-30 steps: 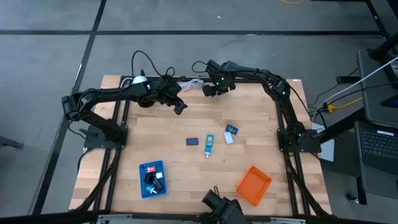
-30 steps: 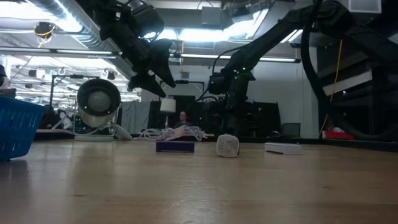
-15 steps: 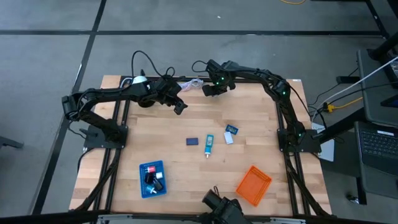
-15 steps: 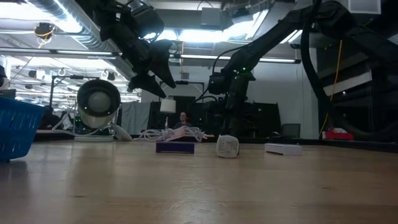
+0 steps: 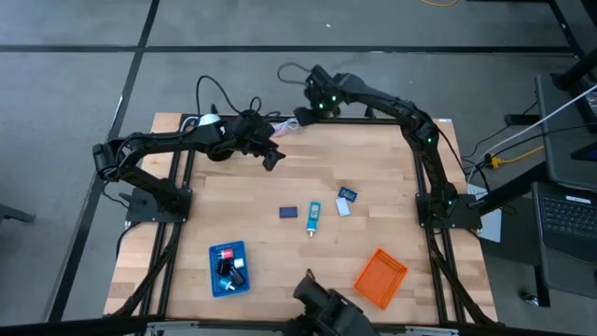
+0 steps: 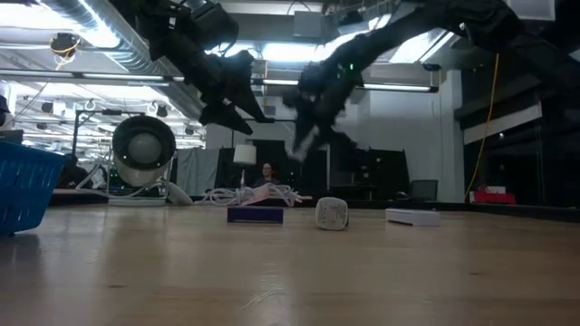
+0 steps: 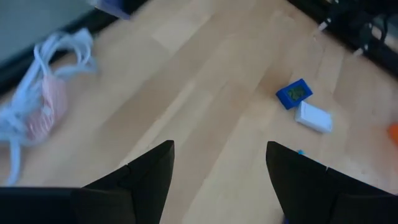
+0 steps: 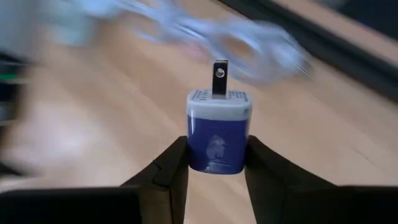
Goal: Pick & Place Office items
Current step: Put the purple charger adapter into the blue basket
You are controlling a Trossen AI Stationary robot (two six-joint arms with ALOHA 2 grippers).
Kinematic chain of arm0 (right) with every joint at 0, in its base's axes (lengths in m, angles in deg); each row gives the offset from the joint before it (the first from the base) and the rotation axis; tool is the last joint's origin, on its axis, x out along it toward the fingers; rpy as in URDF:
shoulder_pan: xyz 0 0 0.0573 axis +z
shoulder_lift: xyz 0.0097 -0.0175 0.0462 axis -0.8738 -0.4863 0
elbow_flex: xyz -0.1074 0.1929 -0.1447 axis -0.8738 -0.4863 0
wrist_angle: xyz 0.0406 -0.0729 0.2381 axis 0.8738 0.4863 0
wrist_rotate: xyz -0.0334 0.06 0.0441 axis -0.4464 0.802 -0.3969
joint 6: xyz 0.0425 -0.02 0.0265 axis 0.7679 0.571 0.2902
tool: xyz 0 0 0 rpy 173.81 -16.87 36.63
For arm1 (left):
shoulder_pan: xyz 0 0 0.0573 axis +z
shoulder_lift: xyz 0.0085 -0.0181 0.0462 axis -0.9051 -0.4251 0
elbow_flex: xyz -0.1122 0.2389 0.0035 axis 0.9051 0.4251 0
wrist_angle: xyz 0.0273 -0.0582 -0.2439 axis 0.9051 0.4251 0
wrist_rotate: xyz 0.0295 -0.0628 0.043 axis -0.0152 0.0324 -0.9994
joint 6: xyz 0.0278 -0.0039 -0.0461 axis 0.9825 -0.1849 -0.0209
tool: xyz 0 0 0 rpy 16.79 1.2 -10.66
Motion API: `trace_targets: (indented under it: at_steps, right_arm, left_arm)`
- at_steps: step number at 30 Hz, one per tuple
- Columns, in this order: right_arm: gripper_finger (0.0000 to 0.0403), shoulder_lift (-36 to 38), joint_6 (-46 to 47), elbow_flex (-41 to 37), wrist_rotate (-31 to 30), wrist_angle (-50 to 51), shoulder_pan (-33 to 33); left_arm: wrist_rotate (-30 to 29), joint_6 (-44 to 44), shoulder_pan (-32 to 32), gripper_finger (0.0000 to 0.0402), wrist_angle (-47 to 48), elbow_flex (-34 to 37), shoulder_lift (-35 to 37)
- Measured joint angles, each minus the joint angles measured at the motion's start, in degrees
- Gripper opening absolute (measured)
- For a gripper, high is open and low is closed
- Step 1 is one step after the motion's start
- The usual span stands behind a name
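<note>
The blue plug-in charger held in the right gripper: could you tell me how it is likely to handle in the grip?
The charger looks like a rigid, smooth plastic block, so it probably won't flex. The right gripper pinches only its lower sides, so it could slip or twist. Being small, it is likely light; set on its prong end it would probably tip.

Left arm stretched from its base at the table's left edge across toward the far middle, elbow bent, wrist angled down. Left gripper point(image 5: 270, 159) raised above the wood, fingers point(image 7: 149, 174) spread wide with bare table showing between them. Right arm reaching from its base at the right edge in a long arc to the far edge of the table. Right gripper point(image 5: 305, 114) held high near that edge, fingers point(image 8: 171, 168) pressed against both sides of a small blue charger plug point(image 8: 219, 134), apparently clear of the table.
</note>
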Motion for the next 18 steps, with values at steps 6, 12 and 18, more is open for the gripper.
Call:
trace_targets:
  at_steps: [6, 12, 18]
  right_arm:
    - [0.0124, 0.07, -4.61, 9.7, 12.06, 4.83, 0.15]
    - [0.0124, 0.07, -16.18, 15.12, 20.62, 20.52, 0.38]
    - [0.0124, 0.04, -24.3, 17.79, 26.21, 30.37, 1.49]
  left_arm:
    - [-2.97, 13.9, -0.02, 0.0248, -0.93, 0.0, 0.0]
    - [-1.71, 19.89, -0.02, 0.0248, -0.77, -4.25, 0.56]
    - [-1.36, 26.72, 0.22, 0.0248, -0.8, -9.98, 3.06]
